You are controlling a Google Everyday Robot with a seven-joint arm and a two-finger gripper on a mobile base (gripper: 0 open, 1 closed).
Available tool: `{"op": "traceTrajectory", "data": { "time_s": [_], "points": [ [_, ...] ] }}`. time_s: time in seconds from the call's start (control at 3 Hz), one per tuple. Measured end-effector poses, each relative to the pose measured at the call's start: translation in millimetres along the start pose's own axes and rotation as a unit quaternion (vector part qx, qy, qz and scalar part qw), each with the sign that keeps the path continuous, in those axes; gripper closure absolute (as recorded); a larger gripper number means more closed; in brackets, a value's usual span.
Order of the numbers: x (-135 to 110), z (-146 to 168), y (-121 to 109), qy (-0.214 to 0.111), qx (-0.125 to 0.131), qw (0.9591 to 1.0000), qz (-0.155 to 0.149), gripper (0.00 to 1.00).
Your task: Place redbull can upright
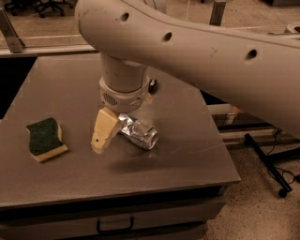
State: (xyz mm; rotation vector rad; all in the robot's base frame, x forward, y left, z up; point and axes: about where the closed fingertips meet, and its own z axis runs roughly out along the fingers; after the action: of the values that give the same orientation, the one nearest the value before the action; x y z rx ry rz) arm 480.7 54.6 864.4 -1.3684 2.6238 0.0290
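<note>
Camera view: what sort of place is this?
Probably an office or lab workspace: a grey flat-topped table with a drawer, wheeled office chairs behind, speckled hard floor. The robot's gripper hangs over the table beside the lying dented silver redbull can.
</note>
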Motion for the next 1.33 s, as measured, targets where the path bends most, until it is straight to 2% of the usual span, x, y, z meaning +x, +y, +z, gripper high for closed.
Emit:
{"op": "traceTrajectory", "data": {
  "time_s": [0.33,1.0,1.33],
  "points": [
    [-13.0,11.9,-4.6,0.004,0.004,1.0000,-0.001,0.18],
    [-26.8,24.5,0.8,0.010,-0.010,0.9994,-0.030,0.64],
    [-32.7,17.8,0.2,-0.014,-0.019,0.9985,-0.048,0.86]
  ]
}}
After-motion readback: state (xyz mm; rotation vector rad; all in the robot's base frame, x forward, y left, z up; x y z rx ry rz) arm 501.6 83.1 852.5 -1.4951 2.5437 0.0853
